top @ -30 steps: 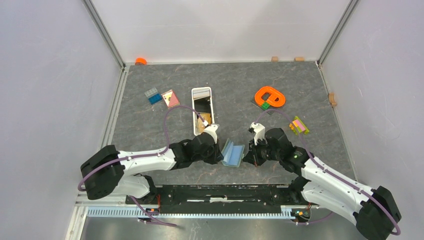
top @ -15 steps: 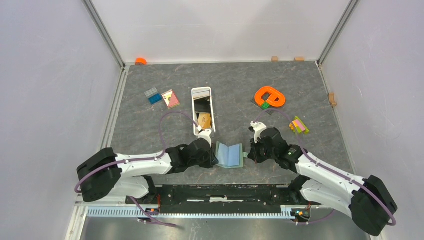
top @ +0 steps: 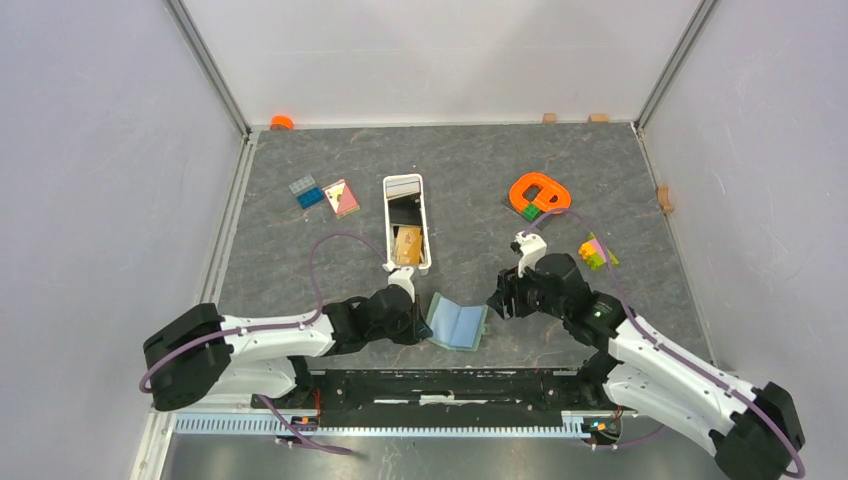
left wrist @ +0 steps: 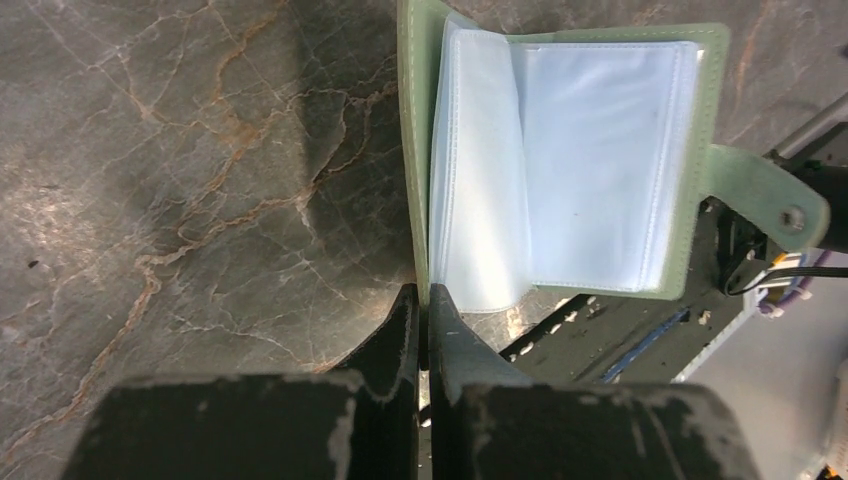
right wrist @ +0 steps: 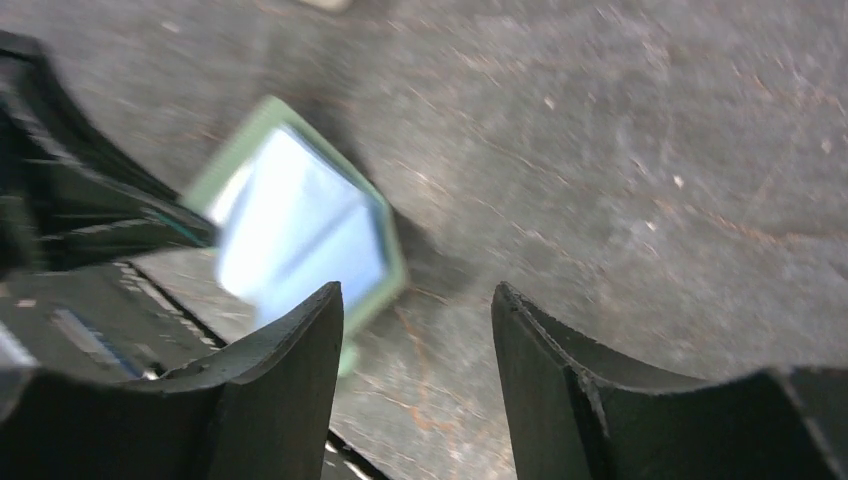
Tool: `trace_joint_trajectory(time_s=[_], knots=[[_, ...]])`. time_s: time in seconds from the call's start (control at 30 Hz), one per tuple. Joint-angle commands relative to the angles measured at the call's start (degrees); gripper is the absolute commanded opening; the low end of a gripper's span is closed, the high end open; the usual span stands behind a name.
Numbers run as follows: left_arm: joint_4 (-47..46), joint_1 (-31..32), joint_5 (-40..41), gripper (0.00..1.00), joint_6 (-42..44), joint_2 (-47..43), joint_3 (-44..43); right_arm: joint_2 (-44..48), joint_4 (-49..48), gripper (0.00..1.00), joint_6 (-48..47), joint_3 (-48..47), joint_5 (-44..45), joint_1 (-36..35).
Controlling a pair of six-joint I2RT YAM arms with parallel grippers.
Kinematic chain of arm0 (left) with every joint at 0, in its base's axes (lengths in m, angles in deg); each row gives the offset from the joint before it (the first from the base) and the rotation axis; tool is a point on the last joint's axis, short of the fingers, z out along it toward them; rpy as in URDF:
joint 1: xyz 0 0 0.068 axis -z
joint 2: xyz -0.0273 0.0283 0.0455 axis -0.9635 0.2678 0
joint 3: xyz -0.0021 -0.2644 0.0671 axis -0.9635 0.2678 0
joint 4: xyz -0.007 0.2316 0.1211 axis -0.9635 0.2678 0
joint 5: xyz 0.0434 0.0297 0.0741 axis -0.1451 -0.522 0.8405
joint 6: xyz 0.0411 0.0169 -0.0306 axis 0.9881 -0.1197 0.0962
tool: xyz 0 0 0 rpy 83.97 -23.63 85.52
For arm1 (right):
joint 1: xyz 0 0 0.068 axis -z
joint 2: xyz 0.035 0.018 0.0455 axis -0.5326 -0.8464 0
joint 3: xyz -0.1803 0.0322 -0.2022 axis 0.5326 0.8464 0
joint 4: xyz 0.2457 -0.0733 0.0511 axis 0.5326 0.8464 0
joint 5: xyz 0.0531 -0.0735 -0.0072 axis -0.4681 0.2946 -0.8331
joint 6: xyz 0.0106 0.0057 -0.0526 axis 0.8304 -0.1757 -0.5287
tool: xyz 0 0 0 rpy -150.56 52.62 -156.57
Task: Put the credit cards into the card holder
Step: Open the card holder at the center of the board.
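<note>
The left gripper (left wrist: 420,300) is clenched on the left cover edge of the card holder (left wrist: 570,160). The holder lies open on the table (top: 470,200), pale pockets up. Behind it, the credit cards (top: 407,243) sit in the white tray (top: 403,183). Just right of the holder, the right gripper (right wrist: 415,295) is spread and grasps nothing.

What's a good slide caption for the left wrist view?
Left gripper pinching the cover edge of the open card holder on the marbled table.
</note>
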Motion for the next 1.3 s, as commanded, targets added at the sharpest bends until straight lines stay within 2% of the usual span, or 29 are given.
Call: trace_joint_trajectory(time_s=[0.0,0.2,0.4,0.57,0.73,0.93,1.1,1.27], knots=[[-3.19,0.35,-0.4,0.02,-2.49,-2.6,1.0,3.77,-6.64,0.6,4.28,-2.7,-7.2,-0.74],[-3.76,0.32,-0.35,0.02,-3.07,-3.64,1.61,2.57,-13.72,0.55,7.35,-2.53,-9.99,-4.25],[-4.47,0.38,-0.25,0.02,-3.24,-3.42,2.14,-3.04,-20.46,0.5,11.8,2.08,-7.44,-8.71],[-4.63,0.36,-0.66,0.02,-2.43,-2.85,2.06,-8.72,-25.61,0.49,14.81,6.32,-4.88,-10.15],[-4.88,0.25,-1.79,0.05,0.2,-1.89,1.24,-14.59,-26.89,0.48,14.94,5.84,-3.64,-10.5],[-5.1,0.21,-4.67,0.05,0.91,2.17,-0.72,-14.49,-29.47,0.49,16.32,7.81,-2.76,-11.08],[-7.45,0.19,-4.56,0.19,-1.61,-0.05,2.39,-14.47,-29.76,0.49,16.24,9.55,-3.16,-11.15],[-4.01,0.21,-3.45,0.49,-1.68,-5.44,3.62,-15.78,-31.59,0.49,15.68,10.59,-3.92,-11.15]])
